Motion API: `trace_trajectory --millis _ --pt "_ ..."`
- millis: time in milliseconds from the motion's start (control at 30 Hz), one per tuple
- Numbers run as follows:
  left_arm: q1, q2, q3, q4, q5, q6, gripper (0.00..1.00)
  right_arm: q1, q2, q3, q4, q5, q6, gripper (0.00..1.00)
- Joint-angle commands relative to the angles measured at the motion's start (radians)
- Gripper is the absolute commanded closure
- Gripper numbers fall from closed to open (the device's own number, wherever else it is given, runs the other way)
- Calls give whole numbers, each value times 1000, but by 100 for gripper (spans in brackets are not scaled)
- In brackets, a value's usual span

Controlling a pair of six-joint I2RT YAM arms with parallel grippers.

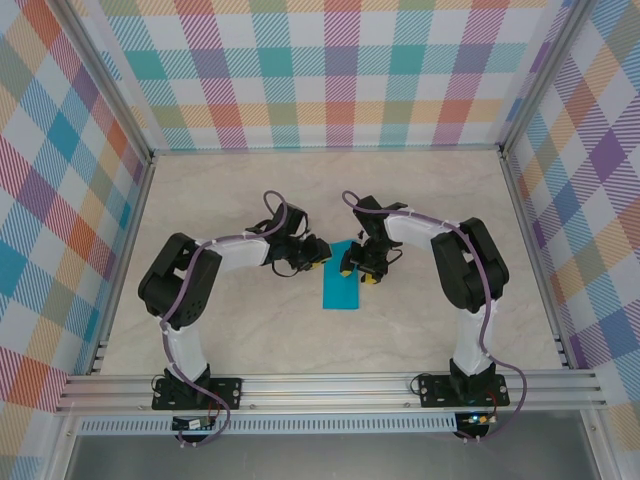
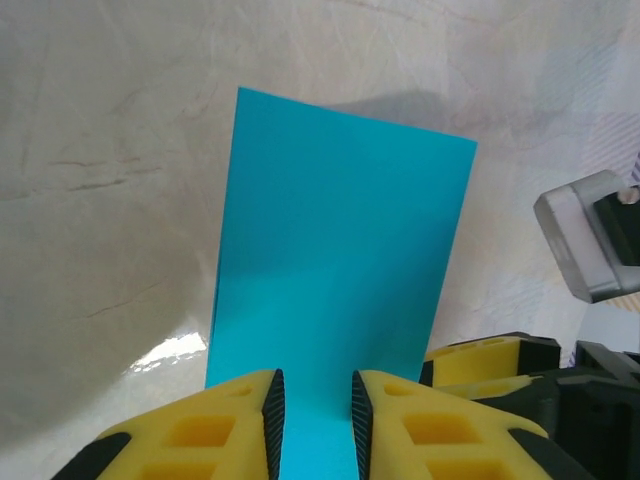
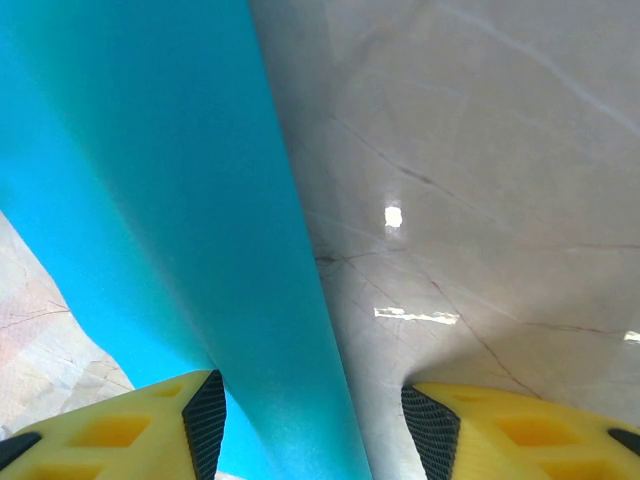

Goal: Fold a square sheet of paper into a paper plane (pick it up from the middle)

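The square sheet of paper (image 1: 340,292) is teal-blue and shows as an upright rectangle at the table's middle, its far end up between both grippers. My left gripper (image 1: 316,256) sits at that end from the left. In the left wrist view the paper (image 2: 340,230) runs between the left gripper's (image 2: 312,385) pads, which stand a narrow gap apart without touching it. My right gripper (image 1: 358,270) is at the same end from the right. In the right wrist view the paper (image 3: 150,180) curves up, and its edge passes between the wide-apart pads of the right gripper (image 3: 313,395).
The table (image 1: 240,190) is pale marble-patterned, walled by checked panels (image 1: 330,70) on three sides. An aluminium rail (image 1: 330,388) holds both arm bases at the near edge. The right gripper's yellow finger (image 2: 490,358) shows close beside the paper in the left wrist view.
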Motion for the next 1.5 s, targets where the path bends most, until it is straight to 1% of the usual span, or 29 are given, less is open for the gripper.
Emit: trace_trajectory --millis 0,233,567,800,1000,1100,1267,1400,1467 --pt "2 26 23 26 53 11 77 11 150 -75 42 113 -13 43" --pt "1 48 28 35 73 12 85 10 157 -77 43 112 -16 43" --pt "-10 83 52 4 93 36 90 10 166 -77 40 118 -20 43" --pt "-11 108 58 -45 80 55 92 11 167 -82 40 119 -21 43" --pt "-11 128 47 -130 32 85 94 11 138 -89 40 115 -18 43" --pt "-11 143 22 -163 6 104 95 10 86 -74 26 89 -24 43" --pt "-11 172 -28 -182 -14 137 97 10 -95 -12 -21 43 -32 41" --pt "-11 189 -54 -177 -19 144 98 10 -224 31 -60 97 2 34" --pt "-11 191 -60 -177 -20 149 98 10 -248 37 -61 105 15 33"
